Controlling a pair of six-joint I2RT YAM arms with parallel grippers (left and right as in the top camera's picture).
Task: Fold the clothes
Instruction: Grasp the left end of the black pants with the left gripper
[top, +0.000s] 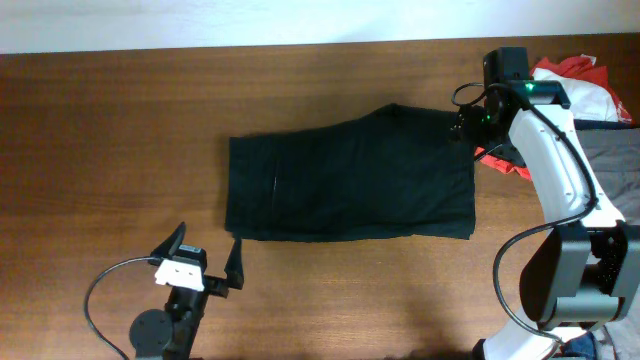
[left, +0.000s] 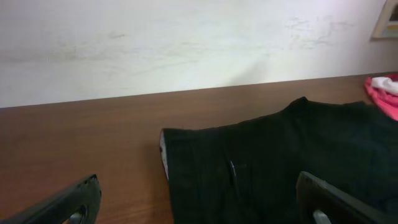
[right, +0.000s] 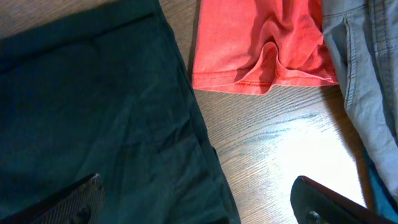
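The black trouser-like piece (top: 350, 178) lies flat and folded in the middle of the table; it also shows in the left wrist view (left: 286, 162) and the right wrist view (right: 93, 124). My left gripper (top: 205, 262) is open and empty, low at the front left, just short of the piece's near left corner. My right gripper (top: 470, 125) is open and empty above the piece's far right edge, with that edge between its fingers (right: 199, 202). A red-orange garment (right: 261, 43) lies just right of the black piece.
A pile of other clothes sits at the far right: red-orange and white (top: 580, 85), and grey (top: 615, 165). Grey cloth (right: 367, 93) lies close beside my right gripper. A pale wall (left: 186, 43) stands behind the table's far edge.
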